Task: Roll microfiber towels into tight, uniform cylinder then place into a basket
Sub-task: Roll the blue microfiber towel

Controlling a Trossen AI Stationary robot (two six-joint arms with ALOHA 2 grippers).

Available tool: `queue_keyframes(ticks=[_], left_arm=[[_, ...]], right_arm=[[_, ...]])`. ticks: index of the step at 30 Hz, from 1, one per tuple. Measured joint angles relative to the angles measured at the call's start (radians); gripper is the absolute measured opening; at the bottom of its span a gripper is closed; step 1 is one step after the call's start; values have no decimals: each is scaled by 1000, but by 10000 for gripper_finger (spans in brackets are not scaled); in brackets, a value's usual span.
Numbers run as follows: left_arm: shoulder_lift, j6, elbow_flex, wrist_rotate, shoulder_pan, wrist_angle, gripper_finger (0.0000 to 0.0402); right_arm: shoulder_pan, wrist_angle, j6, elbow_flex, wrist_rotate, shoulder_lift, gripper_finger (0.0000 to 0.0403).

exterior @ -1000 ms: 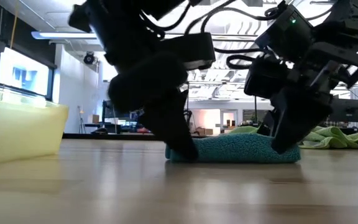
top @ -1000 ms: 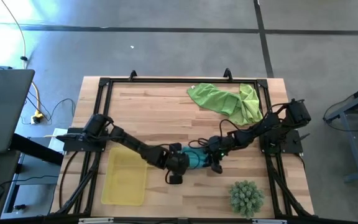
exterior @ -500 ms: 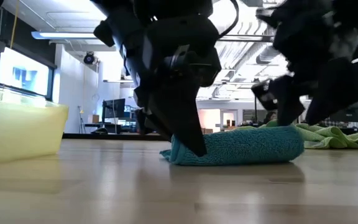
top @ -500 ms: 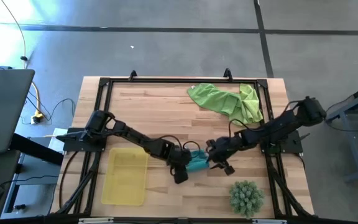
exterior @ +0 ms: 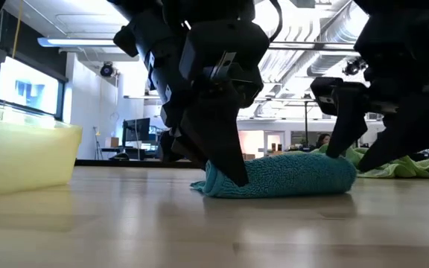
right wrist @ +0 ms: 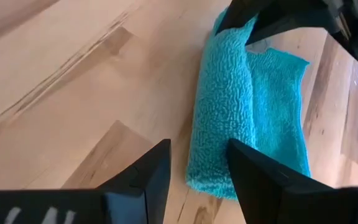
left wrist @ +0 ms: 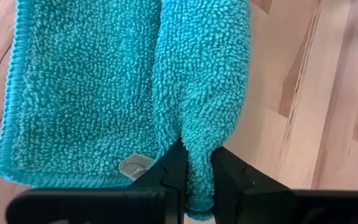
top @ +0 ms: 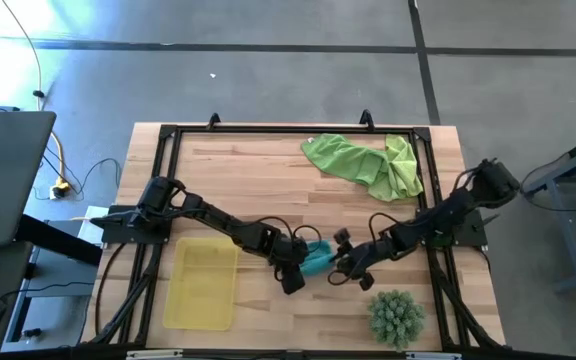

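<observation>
The teal towel [top: 316,258] lies partly rolled on the table's near middle, with a thick roll [left wrist: 204,74] beside a flat flap [left wrist: 73,93]. My left gripper [left wrist: 194,155] is shut on it at its left end [exterior: 226,167]. My right gripper [right wrist: 199,148] is open at the roll's other end [exterior: 341,175], with one finger on either side. It also shows in the high view [top: 340,272]. One lime green towel lies crumpled at the far right. The yellow basket [top: 203,285] stands at the near left. My left gripper pinches the end of the towel's rolled fold [left wrist: 197,140] between its two fingers. The fingers [exterior: 226,160] slant down from above at the roll's left end. The towel rests on the table, its flap spread beside the roll. I cannot tell whether my right gripper touches the roll.
A spiky green ball-shaped plant [top: 396,315] stands at the near right, close to my right arm. A black frame [top: 268,130] runs around the table. Bare wood lies between the teal towel and the green towel.
The teal towel, a low partial roll a second ago, looks much the same now. My right gripper has lifted off its right end and opened. My left gripper has closed on the towel.
</observation>
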Motion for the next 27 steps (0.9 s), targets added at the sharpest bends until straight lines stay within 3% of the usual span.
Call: queue_keyframes(ticks=[5, 10, 17, 27], left_arm=[[0, -1, -1, 13, 0, 10, 38], [0, -1, -1, 32, 2, 14, 41], [-4, 2, -1, 37, 5, 14, 74], [-76, 155, -3, 36, 48, -149, 135]], right_arm=[[-10, 26, 0, 2, 11, 49, 151], [-11, 29, 4, 2, 115, 88, 151], [-10, 17, 115, 4, 142, 108, 143], [-13, -47, 269, 7, 79, 109, 28]])
